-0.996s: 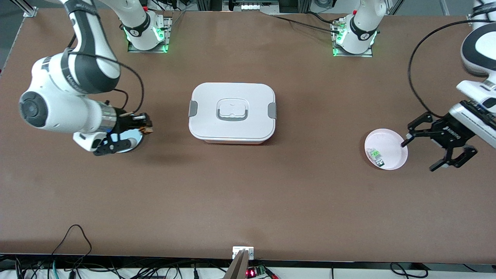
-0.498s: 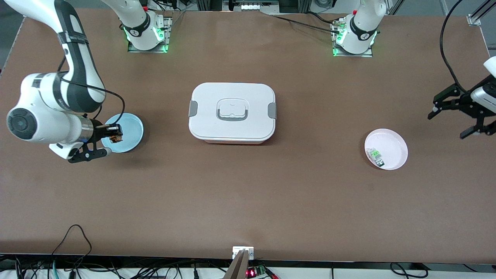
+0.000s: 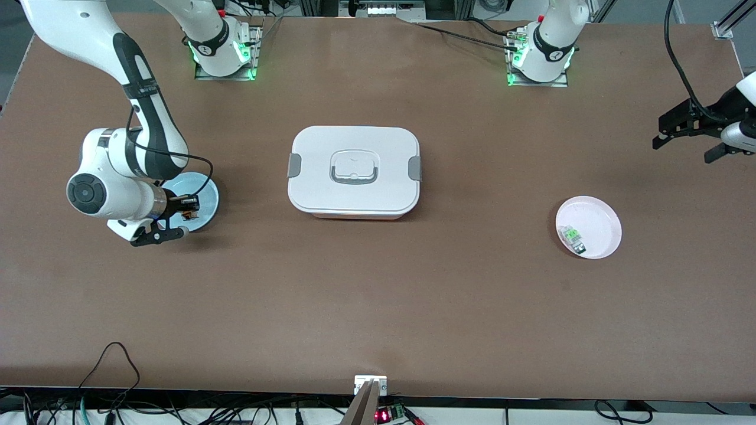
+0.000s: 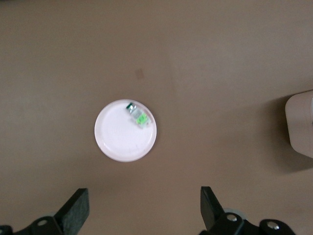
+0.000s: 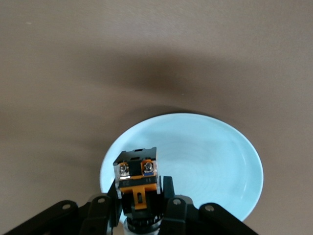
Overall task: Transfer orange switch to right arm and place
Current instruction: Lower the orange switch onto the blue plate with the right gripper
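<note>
Our right gripper (image 5: 140, 215) is clamped on the orange switch (image 5: 138, 178), holding it over the pale blue plate (image 5: 210, 156) at the right arm's end of the table. To place well, we judge we should lower straight down, seat the switch on the plate's flat centre, then release. Our left gripper (image 3: 688, 133) waits with fingers apart, high above its end. The left wrist view shows the pink plate (image 4: 115, 144) squarely from above, with the clear-and-green component (image 4: 137, 114) at its rim.
</note>
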Robot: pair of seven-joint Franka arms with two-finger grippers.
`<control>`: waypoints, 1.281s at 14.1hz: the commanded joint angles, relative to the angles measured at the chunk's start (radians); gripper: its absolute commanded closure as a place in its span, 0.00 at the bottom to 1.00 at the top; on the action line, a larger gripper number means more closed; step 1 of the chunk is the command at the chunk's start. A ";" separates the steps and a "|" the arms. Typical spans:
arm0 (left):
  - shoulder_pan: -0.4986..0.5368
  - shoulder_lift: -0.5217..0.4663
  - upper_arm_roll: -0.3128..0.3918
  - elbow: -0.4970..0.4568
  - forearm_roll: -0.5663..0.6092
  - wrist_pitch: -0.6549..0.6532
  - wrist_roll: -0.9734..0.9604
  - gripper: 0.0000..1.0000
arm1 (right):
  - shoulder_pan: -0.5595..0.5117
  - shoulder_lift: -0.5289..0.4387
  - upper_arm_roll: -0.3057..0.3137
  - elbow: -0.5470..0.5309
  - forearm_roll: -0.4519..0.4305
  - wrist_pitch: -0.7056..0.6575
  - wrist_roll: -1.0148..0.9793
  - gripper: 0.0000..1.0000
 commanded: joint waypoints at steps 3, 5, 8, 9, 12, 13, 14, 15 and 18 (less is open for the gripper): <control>-0.040 -0.001 -0.013 0.092 0.115 -0.123 -0.137 0.00 | -0.004 -0.012 -0.025 -0.088 -0.016 0.074 0.002 0.80; -0.043 0.007 -0.013 0.085 0.129 -0.108 -0.066 0.00 | -0.004 -0.002 -0.043 -0.091 -0.016 0.077 0.011 0.77; -0.054 0.010 -0.013 0.080 0.134 -0.093 -0.068 0.00 | -0.004 -0.001 -0.048 -0.090 -0.013 0.076 0.128 0.79; -0.054 0.010 -0.013 0.066 0.131 -0.064 -0.068 0.00 | -0.002 -0.001 -0.048 -0.090 -0.013 0.074 0.157 0.79; -0.052 0.022 -0.009 0.054 0.091 -0.043 -0.100 0.00 | -0.001 -0.001 -0.046 -0.088 -0.013 0.077 0.247 0.80; -0.052 0.022 -0.006 0.046 0.063 -0.043 -0.154 0.00 | -0.001 -0.001 -0.046 -0.088 -0.013 0.077 0.258 0.80; -0.052 0.024 -0.006 0.046 0.057 -0.042 -0.201 0.00 | -0.001 -0.001 -0.046 -0.088 -0.013 0.080 0.263 0.82; -0.052 0.025 -0.006 0.046 0.057 -0.042 -0.218 0.00 | -0.001 -0.001 -0.046 -0.090 -0.011 0.086 0.271 0.82; -0.051 0.050 -0.004 0.032 0.068 -0.034 -0.207 0.00 | -0.004 0.022 -0.048 -0.094 -0.011 0.118 0.278 0.81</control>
